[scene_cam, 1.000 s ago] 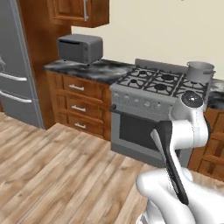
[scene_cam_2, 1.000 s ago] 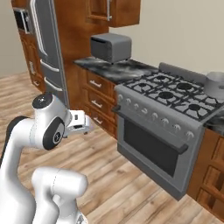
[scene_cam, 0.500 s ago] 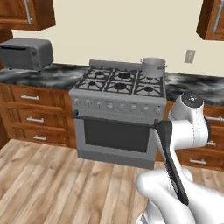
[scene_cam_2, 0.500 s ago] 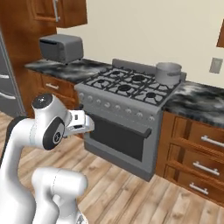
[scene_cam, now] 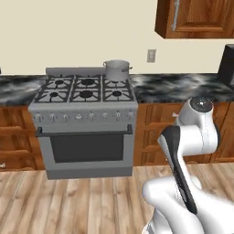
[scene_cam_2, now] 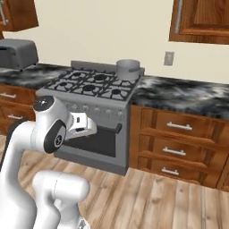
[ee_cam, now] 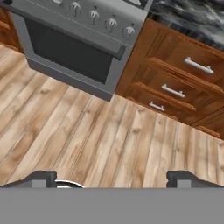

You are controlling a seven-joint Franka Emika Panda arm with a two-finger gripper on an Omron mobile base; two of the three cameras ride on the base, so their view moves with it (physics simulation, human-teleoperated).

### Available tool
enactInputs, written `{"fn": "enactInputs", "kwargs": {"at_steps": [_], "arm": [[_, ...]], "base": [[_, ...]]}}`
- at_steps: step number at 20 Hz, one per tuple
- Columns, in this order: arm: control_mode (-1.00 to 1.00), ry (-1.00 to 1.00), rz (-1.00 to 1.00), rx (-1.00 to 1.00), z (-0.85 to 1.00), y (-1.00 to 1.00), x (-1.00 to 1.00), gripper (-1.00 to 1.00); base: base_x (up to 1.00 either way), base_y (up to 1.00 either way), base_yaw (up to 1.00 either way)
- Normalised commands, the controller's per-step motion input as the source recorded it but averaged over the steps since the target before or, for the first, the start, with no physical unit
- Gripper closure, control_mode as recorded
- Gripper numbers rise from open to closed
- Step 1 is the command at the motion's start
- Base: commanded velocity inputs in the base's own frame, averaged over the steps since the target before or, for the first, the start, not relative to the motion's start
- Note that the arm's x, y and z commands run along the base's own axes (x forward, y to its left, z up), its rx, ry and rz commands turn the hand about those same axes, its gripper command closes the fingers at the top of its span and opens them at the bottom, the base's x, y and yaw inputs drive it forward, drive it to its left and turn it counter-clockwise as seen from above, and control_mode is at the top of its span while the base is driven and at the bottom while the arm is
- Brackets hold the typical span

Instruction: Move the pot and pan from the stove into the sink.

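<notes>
The gripper (ee_cam: 111, 178) points down at the wooden floor (ee_cam: 87, 135), its two dark fingertips (ee_cam: 38, 177) spread as wide as they go with nothing between them. It is tucked close to the robot's own body, low and well short of the stove (ee_cam: 83, 39). In the hand view the oven door and the row of knobs lie ahead and above the fingertips, and a bank of wooden drawers (ee_cam: 179, 87) runs beside it.

Further out and higher than the gripper, the pot (scene_cam: 117, 70) stands upright on the back burner of the stove (scene_cam: 84, 123), at the corner nearest the marbled counter (scene_cam: 183, 87). In the right base view the same pot (scene_cam_2: 129, 69) sits at the far corner of the range (scene_cam_2: 94, 112), well apart from the hand. I cannot make out a frying pan on any burner, and no sink can be picked out along the counter in these views.

As I judge it, the task is at its approach step: nothing has been grasped and the pot is not yet off the stove. The next move calls for bringing the base closer, then lifting the arm up and forward over the burners so the open fingers can come down on the pot's rim or a side handle.
</notes>
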Motion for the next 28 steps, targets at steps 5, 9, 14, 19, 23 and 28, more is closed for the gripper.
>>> {"fn": "enactInputs", "kwargs": {"at_steps": [5, 9, 14, 19, 23, 28], "arm": [[1.0, 0.0, 0.0, 0.0, 0.0, 0.0, 0.0, -1.0], [1.0, 0.0, 0.0, 0.0, 0.0, 0.0, 0.0, -1.0], [1.0, 0.0, 0.0, 0.0, 0.0, 0.0, 0.0, -1.0], [1.0, 0.0, 0.0, 0.0, 0.0, 0.0, 0.0, -1.0], [1.0, 0.0, 0.0, 0.0, 0.0, 0.0, 0.0, -1.0], [1.0, 0.0, 0.0, 0.0, 0.0, 0.0, 0.0, -1.0]], "base": [[0.0, -0.11, -0.42], [-0.02, -0.22, -0.36], [0.0, -0.04, -0.01], [0.0, 0.3, -0.03], [-0.01, 0.81, -0.08], [-0.05, 0.57, -0.09]]}}
